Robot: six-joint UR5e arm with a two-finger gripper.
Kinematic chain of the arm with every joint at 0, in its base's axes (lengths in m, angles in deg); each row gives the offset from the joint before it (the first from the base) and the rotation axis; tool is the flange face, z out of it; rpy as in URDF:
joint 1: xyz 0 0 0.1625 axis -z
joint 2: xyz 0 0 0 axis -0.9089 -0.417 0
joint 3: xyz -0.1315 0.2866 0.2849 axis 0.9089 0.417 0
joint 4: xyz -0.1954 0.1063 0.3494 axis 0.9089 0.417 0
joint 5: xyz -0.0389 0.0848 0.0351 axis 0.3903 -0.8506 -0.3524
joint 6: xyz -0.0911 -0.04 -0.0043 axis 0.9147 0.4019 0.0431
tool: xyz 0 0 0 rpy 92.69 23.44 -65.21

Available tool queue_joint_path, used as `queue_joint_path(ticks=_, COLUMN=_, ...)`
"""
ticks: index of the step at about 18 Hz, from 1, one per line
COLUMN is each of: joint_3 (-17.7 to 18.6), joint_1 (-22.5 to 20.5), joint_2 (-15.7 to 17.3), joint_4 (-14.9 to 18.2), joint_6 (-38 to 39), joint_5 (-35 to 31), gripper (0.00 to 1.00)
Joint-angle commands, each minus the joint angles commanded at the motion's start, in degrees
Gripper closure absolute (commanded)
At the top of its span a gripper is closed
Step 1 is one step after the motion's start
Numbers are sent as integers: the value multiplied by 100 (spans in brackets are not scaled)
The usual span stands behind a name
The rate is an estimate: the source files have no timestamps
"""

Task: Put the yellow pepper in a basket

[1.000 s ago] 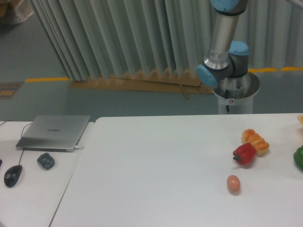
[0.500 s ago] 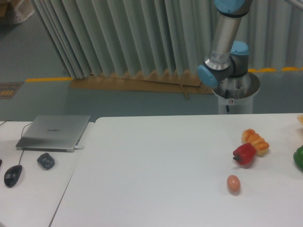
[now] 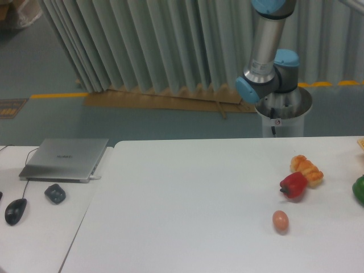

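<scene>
- The arm's upright link (image 3: 266,40) is swaying slightly behind the surface's (image 3: 187,199) far edge — you're seeing no approach yet.
- The tool is out of view, but it's been told to open fully.
- The yellow pepper and basket aren't showing either.

No legible text.
The closed laptop (image 3: 65,159) has a faint lid mark, and the robot base (image 3: 282,116) a small sticker; both are too blurred to read.
</scene>
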State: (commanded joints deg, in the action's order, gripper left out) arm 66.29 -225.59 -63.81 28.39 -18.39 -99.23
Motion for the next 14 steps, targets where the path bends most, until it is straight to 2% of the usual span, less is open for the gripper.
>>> queue_joint_path(ticks=3, joint_3=44, joint_1=352, joint_2=61, joint_4=9, joint_6=573, joint_5=-53, gripper=0)
queue_joint_path(ticks=5, joint_3=62, joint_1=650, joint_2=158, joint_4=157, joint_6=1002, joint_5=-1, gripper=0)
queue_joint_path(ticks=9, joint_3=298, joint_1=1283, joint_2=255, joint_4=158, joint_6=1794, joint_5=140, gripper=0)
queue_joint_path(ticks=14, joint_3=501, joint_1=1512, joint_2=369, joint_4=123, joint_6=2339, joint_5=421, gripper=0)
